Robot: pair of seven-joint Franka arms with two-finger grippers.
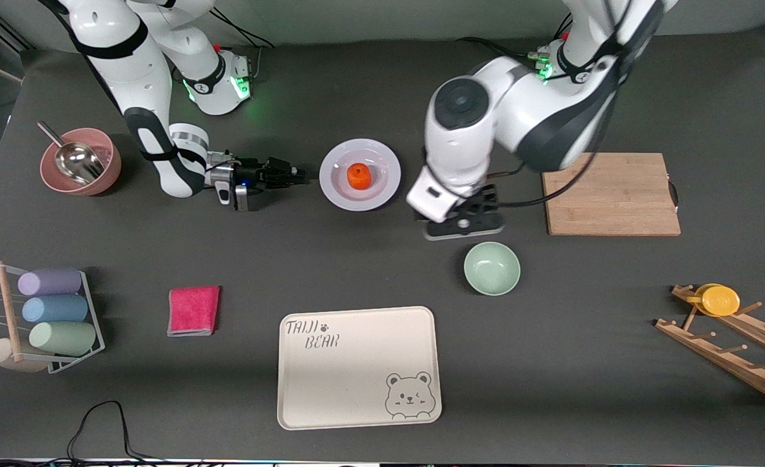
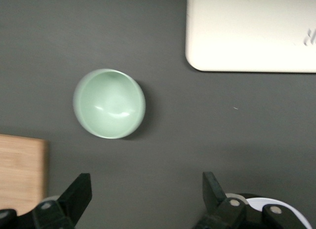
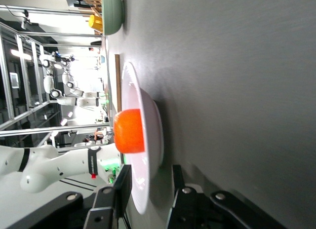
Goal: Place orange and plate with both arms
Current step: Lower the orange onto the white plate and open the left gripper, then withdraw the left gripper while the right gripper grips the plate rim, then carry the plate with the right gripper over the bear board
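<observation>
A: Scene end to end, quick. What is seen first?

B: A pink bowl [image 1: 81, 161] with a metal scoop [image 1: 73, 157] is seen at the right arm's end of the table. Nearer the front camera, a rack of rolled cups [image 1: 51, 321] and a red cloth [image 1: 193, 310] are laid out.

A: Right gripper?

B: The right gripper [image 1: 293, 174] is held low and level at the rim of the plate [image 1: 382, 189]. In the right wrist view the plate rim [image 3: 139, 199] is seen between its fingers [image 3: 121, 192], which are part open around it, though actual contact is hard to confirm.

A: Orange?

B: The orange [image 1: 359, 176] is seated in the plate's shallow centre. The bear-print tray [image 1: 359, 367] is placed nearer the front camera than the plate.

A: Left gripper?

B: The left gripper [image 1: 470, 220] is pointed down over bare table between the plate and the mint-green bowl [image 1: 492, 268]. Its fingers [image 2: 77, 193] are spread wide, nothing held.

A: Remainder?

B: A wooden cutting board [image 1: 610, 194] is seen toward the left arm's end, with a yellow cup [image 1: 718, 300] on a wooden rack [image 1: 736, 347] nearer the front camera.
</observation>
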